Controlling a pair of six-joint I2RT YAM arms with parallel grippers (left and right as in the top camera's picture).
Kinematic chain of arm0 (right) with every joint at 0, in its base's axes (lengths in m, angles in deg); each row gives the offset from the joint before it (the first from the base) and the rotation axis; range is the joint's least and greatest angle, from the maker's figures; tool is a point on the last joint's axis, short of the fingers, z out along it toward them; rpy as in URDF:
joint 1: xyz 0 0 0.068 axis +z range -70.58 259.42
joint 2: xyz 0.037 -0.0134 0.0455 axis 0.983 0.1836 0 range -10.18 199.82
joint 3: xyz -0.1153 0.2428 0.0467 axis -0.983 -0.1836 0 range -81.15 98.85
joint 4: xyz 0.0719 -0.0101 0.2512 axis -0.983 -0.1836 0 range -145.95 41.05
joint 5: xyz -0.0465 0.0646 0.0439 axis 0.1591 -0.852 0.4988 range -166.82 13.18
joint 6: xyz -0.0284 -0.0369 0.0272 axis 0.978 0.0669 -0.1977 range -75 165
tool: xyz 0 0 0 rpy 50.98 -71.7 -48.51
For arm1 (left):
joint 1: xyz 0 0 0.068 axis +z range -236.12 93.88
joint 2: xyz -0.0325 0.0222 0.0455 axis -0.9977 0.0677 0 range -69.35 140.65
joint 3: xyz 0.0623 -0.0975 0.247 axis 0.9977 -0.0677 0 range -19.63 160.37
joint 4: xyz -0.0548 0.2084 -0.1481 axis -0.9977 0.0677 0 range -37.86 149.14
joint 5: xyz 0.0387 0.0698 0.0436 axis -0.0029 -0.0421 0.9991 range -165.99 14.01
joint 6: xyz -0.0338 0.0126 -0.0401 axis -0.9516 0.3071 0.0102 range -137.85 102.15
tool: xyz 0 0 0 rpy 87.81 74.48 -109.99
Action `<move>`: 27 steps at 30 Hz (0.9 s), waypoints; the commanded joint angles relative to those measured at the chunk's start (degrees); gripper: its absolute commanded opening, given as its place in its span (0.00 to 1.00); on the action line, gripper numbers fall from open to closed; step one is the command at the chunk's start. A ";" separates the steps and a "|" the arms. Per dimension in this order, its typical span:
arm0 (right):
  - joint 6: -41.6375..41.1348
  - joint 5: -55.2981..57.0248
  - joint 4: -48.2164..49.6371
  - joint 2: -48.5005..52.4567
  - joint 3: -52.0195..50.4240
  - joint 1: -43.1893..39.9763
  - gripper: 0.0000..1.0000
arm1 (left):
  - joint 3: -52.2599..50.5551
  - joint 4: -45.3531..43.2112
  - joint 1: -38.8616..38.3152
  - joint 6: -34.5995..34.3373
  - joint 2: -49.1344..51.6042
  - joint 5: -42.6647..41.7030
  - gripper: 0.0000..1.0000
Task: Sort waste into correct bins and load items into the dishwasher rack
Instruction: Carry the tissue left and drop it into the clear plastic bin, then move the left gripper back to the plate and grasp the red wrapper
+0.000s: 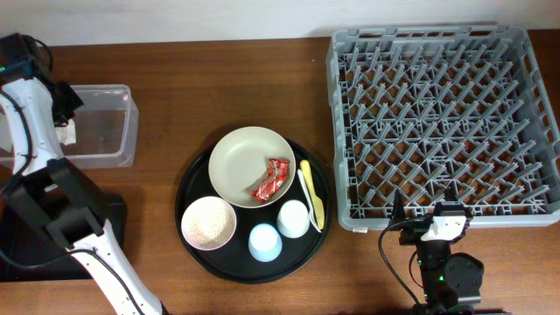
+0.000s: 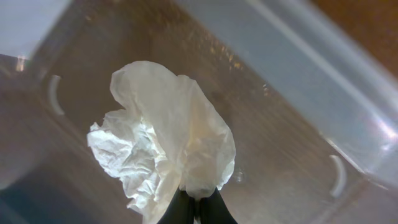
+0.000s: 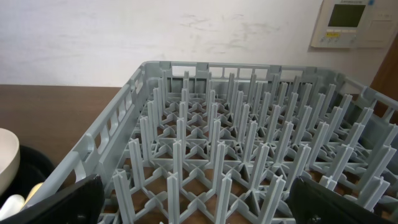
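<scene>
Tissue (image 2: 163, 143): one, pinched by left hand (image 2: 194, 210) over clear box (image 2: 323, 81); right hand (image 3: 199, 202) spread apart.

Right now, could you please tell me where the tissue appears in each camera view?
Overhead: the tissue is at far left, near the middle of the box.
Left wrist: the tissue fills the centre, with the box behind it.
Right wrist: not in it; mostly the rack shows.
Shared landmark: the box, seen in the overhead and left wrist views.
</scene>
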 commanded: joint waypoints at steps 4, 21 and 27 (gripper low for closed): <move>-0.33 0.94 -0.33 -0.33 -0.26 0.42 0.98 | 0.31 -1.14 0.42 0.98 2.60 -0.13 0.01; -0.31 0.92 -0.33 -0.33 -0.26 0.42 0.98 | 16.52 9.81 0.74 0.61 -6.29 -20.00 0.53; -0.33 0.92 -0.33 -0.33 -0.26 0.42 0.98 | 17.27 29.09 -8.92 0.11 -15.98 -23.80 0.53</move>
